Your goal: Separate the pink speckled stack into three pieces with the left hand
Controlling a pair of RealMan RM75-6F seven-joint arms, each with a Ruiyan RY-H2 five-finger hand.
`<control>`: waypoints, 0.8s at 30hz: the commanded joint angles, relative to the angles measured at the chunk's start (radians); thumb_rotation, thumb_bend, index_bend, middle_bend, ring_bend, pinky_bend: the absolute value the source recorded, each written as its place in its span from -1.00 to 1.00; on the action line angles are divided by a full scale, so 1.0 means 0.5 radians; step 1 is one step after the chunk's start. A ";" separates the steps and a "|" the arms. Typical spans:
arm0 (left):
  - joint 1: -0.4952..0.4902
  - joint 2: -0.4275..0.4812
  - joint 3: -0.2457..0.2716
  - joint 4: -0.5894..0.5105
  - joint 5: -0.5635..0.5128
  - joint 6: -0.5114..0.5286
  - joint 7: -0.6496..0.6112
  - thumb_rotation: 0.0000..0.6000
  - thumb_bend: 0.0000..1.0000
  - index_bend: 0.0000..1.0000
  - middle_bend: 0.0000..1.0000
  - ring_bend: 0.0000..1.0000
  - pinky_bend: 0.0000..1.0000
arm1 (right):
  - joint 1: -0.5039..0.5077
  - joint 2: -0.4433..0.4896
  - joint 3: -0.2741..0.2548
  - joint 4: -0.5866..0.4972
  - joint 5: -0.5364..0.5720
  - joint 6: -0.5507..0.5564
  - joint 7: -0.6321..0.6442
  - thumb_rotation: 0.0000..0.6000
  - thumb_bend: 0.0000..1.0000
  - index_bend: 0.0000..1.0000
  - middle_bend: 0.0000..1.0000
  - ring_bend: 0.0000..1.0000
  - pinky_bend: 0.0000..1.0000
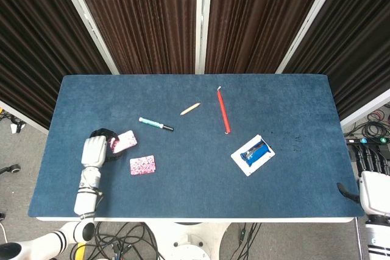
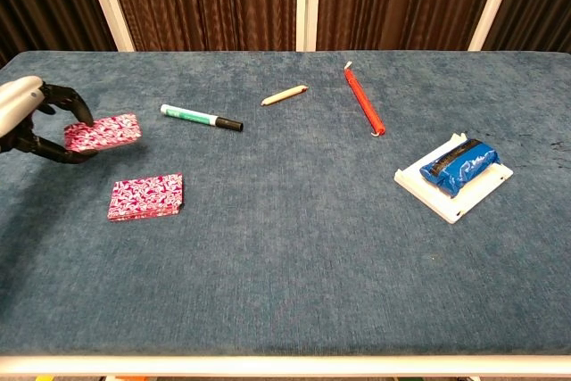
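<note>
The left hand [image 2: 22, 113] is clamped on one pink speckled piece [image 2: 103, 132], which is held above the bench [image 1: 183, 181] at its left edge, clear of the remaining pink speckled stack [image 2: 146, 197]. The piece is apparently carried aside so that it can be set down apart. The stack lies flat just beside it, nearer the front. Farther out lie a green marker [image 1: 155, 124], a wooden pencil [image 1: 190, 108], a red stick [image 1: 223, 111] and a white tray [image 1: 253, 155]. The right hand is off the bench at the right.
</note>
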 commanded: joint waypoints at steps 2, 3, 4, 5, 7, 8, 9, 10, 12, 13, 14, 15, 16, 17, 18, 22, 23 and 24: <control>-0.021 -0.068 -0.027 0.213 -0.001 -0.080 -0.170 1.00 -0.45 -0.07 -0.07 -0.56 -0.56 | 0.000 0.006 -0.004 -0.016 -0.006 -0.001 -0.003 1.00 -0.80 -1.00 -1.00 -1.00 -1.00; -0.021 -0.076 -0.027 0.239 0.002 -0.085 -0.190 1.00 -0.45 -0.07 -0.07 -0.56 -0.56 | 0.000 0.007 -0.003 -0.020 -0.007 0.001 -0.007 1.00 -0.80 -1.00 -1.00 -1.00 -1.00; -0.022 -0.084 -0.026 0.262 0.006 -0.089 -0.210 1.00 -0.45 -0.07 -0.07 -0.56 -0.56 | 0.001 0.008 -0.003 -0.023 -0.008 0.003 -0.010 1.00 -0.80 -1.00 -1.00 -1.00 -1.00; -0.022 -0.095 -0.023 0.290 0.012 -0.093 -0.232 1.00 -0.45 -0.07 -0.07 -0.56 -0.56 | 0.000 0.009 -0.003 -0.025 -0.009 0.006 -0.012 1.00 -0.80 -1.00 -1.00 -1.00 -1.00; -0.020 -0.109 -0.016 0.324 0.023 -0.094 -0.257 1.00 -0.45 -0.07 -0.08 -0.56 -0.56 | -0.001 0.011 -0.003 -0.028 -0.009 0.007 -0.013 1.00 -0.80 -1.00 -1.00 -1.00 -1.00; -0.019 -0.120 -0.016 0.345 0.029 -0.090 -0.274 1.00 -0.45 -0.08 -0.10 -0.56 -0.56 | -0.001 0.012 -0.004 -0.031 -0.008 0.004 -0.008 1.00 -0.80 -1.00 -1.00 -1.00 -1.00; -0.019 -0.129 -0.018 0.361 0.032 -0.085 -0.286 1.00 -0.45 -0.09 -0.12 -0.56 -0.56 | -0.001 0.012 -0.005 -0.032 -0.008 0.001 0.000 1.00 -0.80 -1.00 -1.00 -1.00 -1.00; -0.019 -0.139 -0.020 0.375 0.033 -0.082 -0.298 1.00 -0.45 -0.10 -0.16 -0.56 -0.56 | 0.000 0.013 -0.006 -0.033 -0.009 -0.003 0.009 1.00 -0.80 -1.00 -1.00 -1.00 -1.00; -0.020 -0.152 -0.020 0.401 0.037 -0.088 -0.316 1.00 -0.46 -0.15 -0.21 -0.56 -0.57 | 0.001 0.012 -0.008 -0.025 -0.010 -0.008 0.018 1.00 -0.80 -1.00 -1.00 -1.00 -1.00; -0.021 -0.154 -0.019 0.410 0.038 -0.094 -0.316 1.00 -0.47 -0.20 -0.24 -0.58 -0.57 | 0.001 0.010 -0.009 -0.021 -0.011 -0.008 0.019 1.00 -0.80 -1.00 -1.00 -1.00 -1.00; -0.020 -0.158 -0.017 0.420 0.038 -0.098 -0.310 1.00 -0.48 -0.25 -0.26 -0.60 -0.58 | 0.001 0.009 -0.010 -0.017 -0.012 -0.009 0.023 1.00 -0.80 -1.00 -1.00 -1.00 -1.00; -0.018 -0.159 -0.016 0.424 0.035 -0.106 -0.306 1.00 -0.48 -0.30 -0.28 -0.61 -0.59 | 0.001 0.009 -0.011 -0.016 -0.012 -0.010 0.026 1.00 -0.80 -1.00 -1.00 -1.00 -1.00; -0.016 -0.158 -0.017 0.424 0.029 -0.116 -0.309 1.00 -0.49 -0.36 -0.30 -0.63 -0.60 | 0.001 0.009 -0.011 -0.016 -0.012 -0.011 0.031 1.00 -0.80 -1.00 -1.00 -1.00 -1.00; -0.011 -0.158 -0.022 0.422 0.020 -0.127 -0.319 1.00 -0.50 -0.41 -0.31 -0.64 -0.61 | 0.001 0.011 -0.011 -0.017 -0.013 -0.013 0.043 1.00 -0.80 -1.00 -1.00 -1.00 -1.00; -0.009 -0.157 -0.027 0.422 0.012 -0.138 -0.323 1.00 -0.50 -0.46 -0.33 -0.65 -0.62 | 0.001 0.012 -0.011 -0.016 -0.013 -0.015 0.051 1.00 -0.80 -1.00 -1.00 -1.00 -1.00; -0.002 -0.147 -0.036 0.409 -0.001 -0.157 -0.331 1.00 -0.52 -0.55 -0.38 -0.69 -0.65 | 0.002 0.010 -0.009 -0.001 -0.017 -0.014 0.064 1.00 -0.80 -1.00 -1.00 -1.00 -1.00; 0.001 -0.145 -0.035 0.404 0.003 -0.151 -0.327 1.00 -0.52 -0.56 -0.38 -0.69 -0.65 | 0.003 0.009 -0.008 0.002 -0.017 -0.014 0.068 1.00 -0.80 -1.00 -1.00 -1.00 -1.00; 0.003 -0.142 -0.033 0.398 0.007 -0.145 -0.326 1.00 -0.52 -0.56 -0.38 -0.69 -0.65 | 0.004 0.007 -0.008 0.005 -0.018 -0.014 0.071 1.00 -0.80 -1.00 -1.00 -1.00 -1.00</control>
